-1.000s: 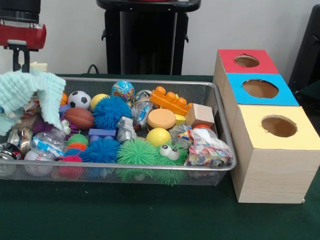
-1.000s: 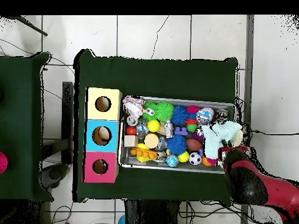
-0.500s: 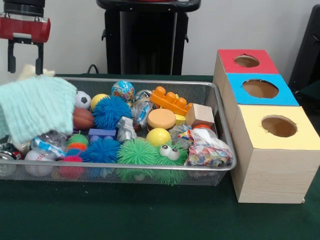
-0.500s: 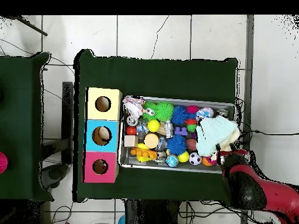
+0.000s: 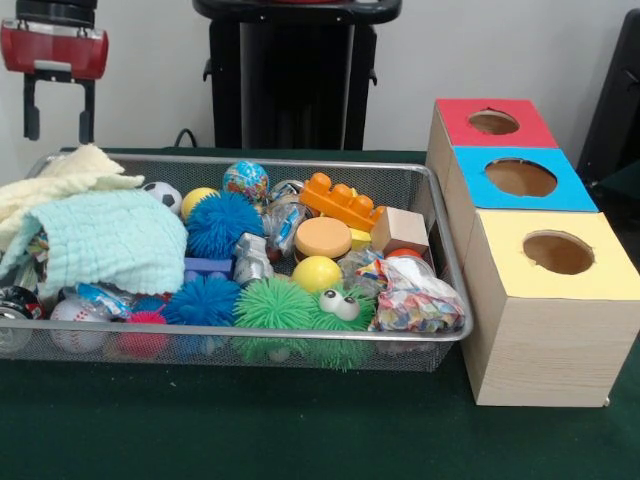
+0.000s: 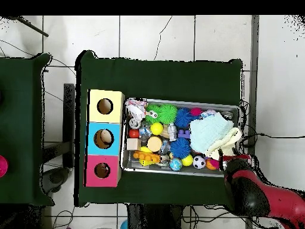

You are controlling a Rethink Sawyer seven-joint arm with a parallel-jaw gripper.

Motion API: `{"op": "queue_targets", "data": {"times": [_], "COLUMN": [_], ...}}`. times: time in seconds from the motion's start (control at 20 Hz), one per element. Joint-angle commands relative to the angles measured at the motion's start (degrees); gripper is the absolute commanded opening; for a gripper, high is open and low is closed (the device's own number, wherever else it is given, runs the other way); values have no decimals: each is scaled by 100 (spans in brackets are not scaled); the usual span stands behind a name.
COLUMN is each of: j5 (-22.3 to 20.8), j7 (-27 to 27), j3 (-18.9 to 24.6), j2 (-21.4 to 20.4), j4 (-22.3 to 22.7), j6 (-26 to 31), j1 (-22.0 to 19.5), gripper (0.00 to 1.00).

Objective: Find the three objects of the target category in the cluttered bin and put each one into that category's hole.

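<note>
Pale mint cloth (image 5: 105,240), green googly-eyed fuzzy toy (image 5: 338,315), orange brick (image 5: 341,201), soccer ball (image 5: 161,194).

Mint cloth (image 5: 105,240) in bin (image 5: 300,165), gripper (image 5: 58,110) empty above

Red and black arm with a two-fingered tool

In the front view the tool (image 5: 59,112) has a glossy red, rounded body beneath a black cylinder, with a small pale plate and two thin black fingers (image 5: 30,108) hanging straight. From overhead, the arm (image 6: 257,194) is a bulky red shell with black joints.
</note>
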Motion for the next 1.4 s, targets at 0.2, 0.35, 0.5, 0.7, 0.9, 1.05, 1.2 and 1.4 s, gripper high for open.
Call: {"op": "queue_targets", "data": {"times": [0.2, 0.35, 0.5, 0.7, 0.9, 1.05, 1.2, 1.4], "j5": [-218, -204, -242, -238, -322, -269, -191, -62], "j7": [579, 965, 1030, 1121, 1153, 1201, 1149, 1084], "j3": [-365, -829, -995, -1234, -1475, -1863, -2205, -2602], "j2": [-95, 2, 117, 271, 777, 1137, 1526, 1932], "j4": [285, 399, 617, 915, 1031, 1026, 998, 1018], "j6": [296, -46, -478, -856, -1492, -2065, -2646, -3317], "j1": [876, 1324, 1437, 1503, 1536, 1751, 1950, 2187], "gripper": [100, 100, 100, 100, 100, 100, 100, 100]}}
